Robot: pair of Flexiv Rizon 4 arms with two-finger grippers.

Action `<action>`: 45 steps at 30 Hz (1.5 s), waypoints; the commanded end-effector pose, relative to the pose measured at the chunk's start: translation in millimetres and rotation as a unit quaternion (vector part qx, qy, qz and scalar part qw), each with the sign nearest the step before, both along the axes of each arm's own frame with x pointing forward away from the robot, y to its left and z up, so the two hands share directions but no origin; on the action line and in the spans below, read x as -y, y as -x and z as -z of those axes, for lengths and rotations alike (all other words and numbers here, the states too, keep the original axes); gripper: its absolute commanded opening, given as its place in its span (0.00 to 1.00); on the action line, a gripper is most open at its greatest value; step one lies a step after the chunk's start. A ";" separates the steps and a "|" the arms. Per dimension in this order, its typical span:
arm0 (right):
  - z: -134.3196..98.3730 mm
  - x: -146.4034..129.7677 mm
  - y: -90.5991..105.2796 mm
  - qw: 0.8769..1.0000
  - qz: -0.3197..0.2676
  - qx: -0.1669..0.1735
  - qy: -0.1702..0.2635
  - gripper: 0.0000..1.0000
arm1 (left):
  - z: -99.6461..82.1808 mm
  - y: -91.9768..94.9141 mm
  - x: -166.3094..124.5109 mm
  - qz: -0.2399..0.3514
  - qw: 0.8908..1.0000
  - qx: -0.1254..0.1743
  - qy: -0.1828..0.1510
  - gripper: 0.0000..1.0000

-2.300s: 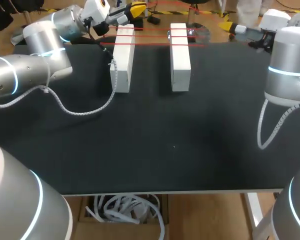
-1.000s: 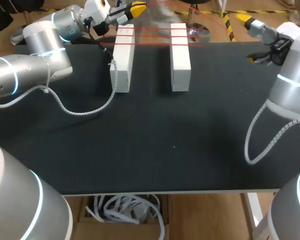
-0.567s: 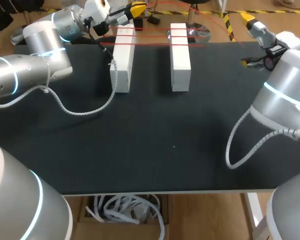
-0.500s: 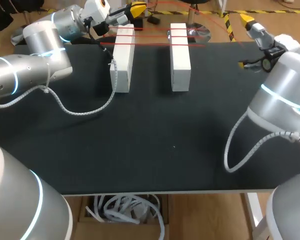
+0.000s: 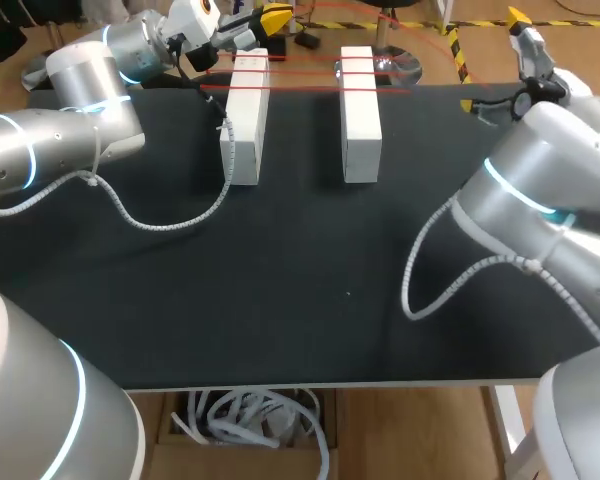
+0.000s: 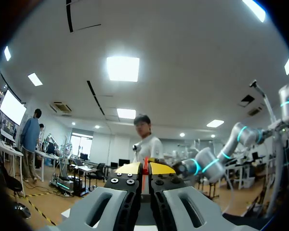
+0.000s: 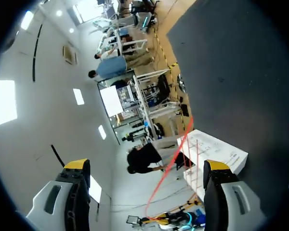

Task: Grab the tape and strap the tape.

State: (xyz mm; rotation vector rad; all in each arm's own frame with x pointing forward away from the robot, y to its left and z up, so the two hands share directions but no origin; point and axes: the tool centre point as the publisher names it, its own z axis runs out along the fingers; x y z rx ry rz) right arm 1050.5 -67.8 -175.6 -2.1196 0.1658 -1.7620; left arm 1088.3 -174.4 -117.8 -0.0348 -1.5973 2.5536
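Two white blocks (image 5: 245,115) (image 5: 360,110) stand side by side at the table's far edge. Thin red tape (image 5: 300,71) runs across them in several strands. My left gripper (image 5: 270,18) hovers just beyond the left block and is shut on the red tape (image 6: 145,169), pinched between its yellow tips. A loose strand of tape (image 5: 420,35) trails from there toward the right. My right gripper (image 5: 495,60) hangs over the far right corner, wide open and empty. In the right wrist view, that strand (image 7: 176,163) and the blocks (image 7: 216,149) lie ahead between its fingers (image 7: 145,165).
The black table (image 5: 280,280) stretches toward me from the blocks. My left arm's white coiled cable (image 5: 160,222) droops onto the table left of the left block. My right arm's bulky links (image 5: 540,200) hang over the right side.
My right arm has swung in over the table's right side, and its open gripper has turned and risen at the far right corner. The left arm and blocks have stayed still.
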 end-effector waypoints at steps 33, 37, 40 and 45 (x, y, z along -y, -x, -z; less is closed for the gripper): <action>-9.4 -3.8 -24.8 0.999 0.032 0.010 0.033 1.00 | 0.9 -1.6 -0.1 0.002 1.000 0.001 0.001 0.00; -5.7 -1.4 -26.3 0.998 0.041 0.006 0.036 1.00 | 0.9 -1.6 -0.1 0.002 1.000 0.001 0.001 0.00; -2.6 0.5 -26.3 0.998 0.048 0.002 0.040 1.00 | 0.9 -1.6 -0.1 0.002 1.000 0.001 0.001 0.00; -2.1 -0.1 -25.5 0.998 0.052 0.002 0.040 0.48 | 0.9 -1.6 -0.1 0.002 1.000 0.001 0.001 0.00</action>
